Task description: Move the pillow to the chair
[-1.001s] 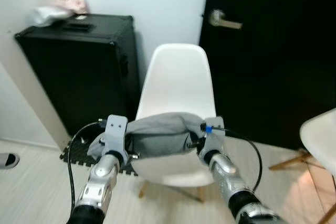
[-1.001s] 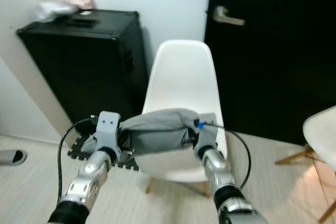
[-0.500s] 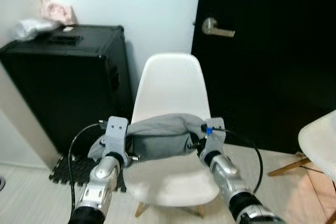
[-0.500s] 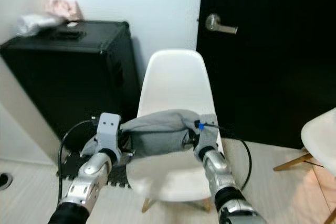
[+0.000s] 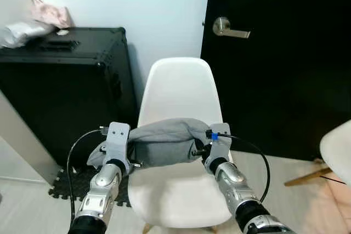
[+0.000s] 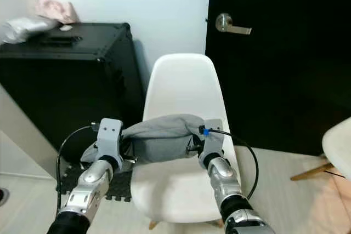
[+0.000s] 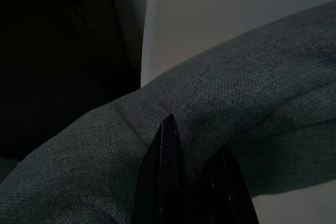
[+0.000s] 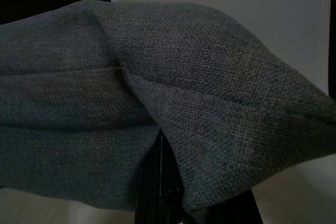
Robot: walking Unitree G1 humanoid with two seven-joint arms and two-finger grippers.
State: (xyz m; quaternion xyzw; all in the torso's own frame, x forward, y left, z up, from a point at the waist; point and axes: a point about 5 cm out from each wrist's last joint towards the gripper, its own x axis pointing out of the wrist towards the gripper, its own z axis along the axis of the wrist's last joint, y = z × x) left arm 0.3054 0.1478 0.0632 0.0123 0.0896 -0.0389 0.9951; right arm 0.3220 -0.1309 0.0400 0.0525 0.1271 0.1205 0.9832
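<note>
L gripper (image 5: 122, 154) clamped on pillow (image 5: 162, 142) end | R gripper (image 5: 204, 150) same, opp end | above chair (image 5: 178, 190) seat

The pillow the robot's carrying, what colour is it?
Grey: the pillow is plain woven grey fabric, clearest in the right wrist view.

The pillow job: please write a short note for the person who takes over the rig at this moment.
Left hand: shut on the left end of the grey pillow.
Right hand: shut on its right end.
The pillow hangs between both hands above the seat of the white chair, in front of its backrest.
Done: pillow picked up and brought to the chair.
Left: lower it onto the seat, open both hands, pull the arms back.
</note>
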